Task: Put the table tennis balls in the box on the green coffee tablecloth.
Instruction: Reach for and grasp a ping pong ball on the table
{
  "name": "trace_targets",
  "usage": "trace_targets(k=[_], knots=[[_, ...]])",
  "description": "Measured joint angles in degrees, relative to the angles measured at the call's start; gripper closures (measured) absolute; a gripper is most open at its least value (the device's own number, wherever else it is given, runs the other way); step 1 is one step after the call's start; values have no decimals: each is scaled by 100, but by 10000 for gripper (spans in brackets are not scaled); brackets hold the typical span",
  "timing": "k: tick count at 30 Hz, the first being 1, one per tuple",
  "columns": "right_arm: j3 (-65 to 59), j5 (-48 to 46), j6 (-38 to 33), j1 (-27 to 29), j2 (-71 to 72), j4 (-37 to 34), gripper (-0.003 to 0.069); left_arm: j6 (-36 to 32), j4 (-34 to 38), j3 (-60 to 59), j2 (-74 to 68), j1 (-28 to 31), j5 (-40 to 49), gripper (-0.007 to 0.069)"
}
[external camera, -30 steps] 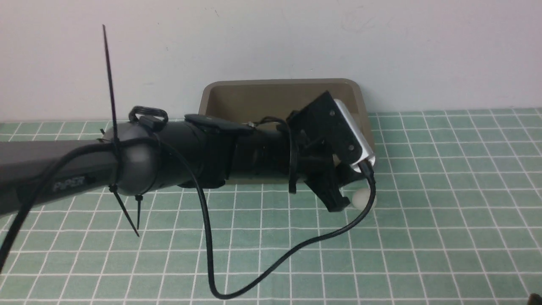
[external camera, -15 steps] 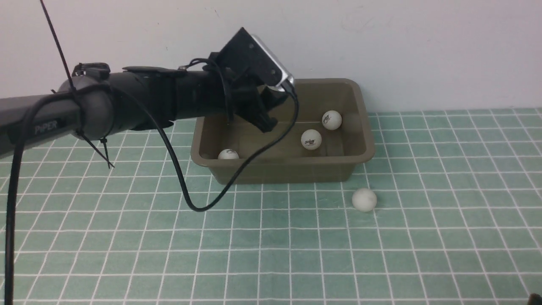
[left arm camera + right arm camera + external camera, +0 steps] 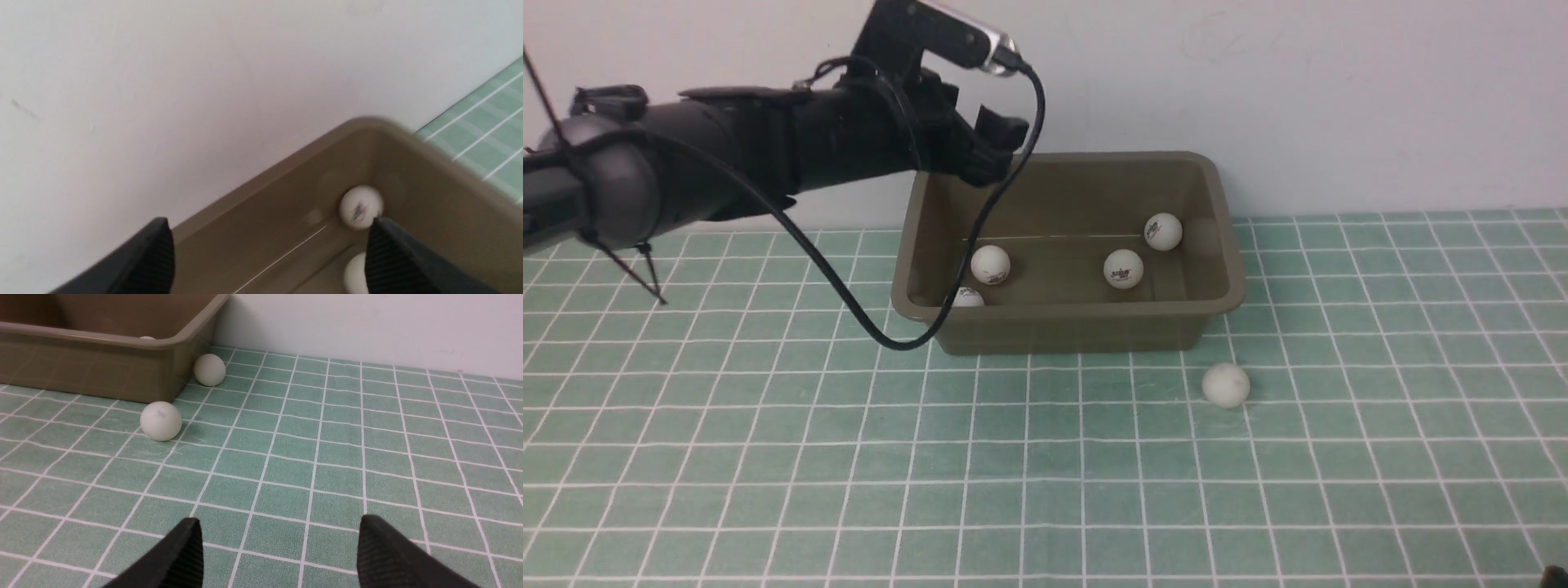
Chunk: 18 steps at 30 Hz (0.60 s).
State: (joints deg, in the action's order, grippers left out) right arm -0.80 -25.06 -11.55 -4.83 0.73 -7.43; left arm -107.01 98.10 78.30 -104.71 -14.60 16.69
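Plainly, the box [image 3: 1062, 331] lies lengthwise along the wall [image 3: 1339, 98], opening upward.

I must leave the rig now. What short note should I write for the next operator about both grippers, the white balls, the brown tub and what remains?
Left gripper: open, empty, above the left end of the olive-brown rectangular plastic box.
Right gripper: open, empty, over the pale green checked tablecloth.
Done: four small white plastic table tennis balls lie in the box.
Left: one ball on the tablecloth by the box's front right corner; the right wrist view shows a second ball beside the box's right wall, not seen in the front view.
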Motion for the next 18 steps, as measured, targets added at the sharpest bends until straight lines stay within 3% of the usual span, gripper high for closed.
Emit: trace_targets(k=[4, 9, 10, 13, 15, 17, 18], knots=[[0, 0, 0, 0, 0, 0, 197, 585, -182, -216, 580, 5, 802, 115], [0, 0, 0, 0, 0, 0, 197, 1552, -1226, -448, 1106, 5, 1878, 171], [0, 0, 0, 0, 0, 0, 197, 2208, -1916, -501, 1317, 5, 2263, 202], [0, 0, 0, 0, 0, 0, 197, 3124, -2890, -513, 1666, 5, 2559, 239], [0, 0, 0, 0, 0, 0, 197, 3986, -3958, -513, 1959, 55, 2641, 274], [0, 0, 0, 0, 0, 0, 197, 4617, -4680, -513, 2143, 124, 2682, 294], [0, 0, 0, 0, 0, 0, 197, 4617, -4680, -513, 2143, 124, 2682, 297]])
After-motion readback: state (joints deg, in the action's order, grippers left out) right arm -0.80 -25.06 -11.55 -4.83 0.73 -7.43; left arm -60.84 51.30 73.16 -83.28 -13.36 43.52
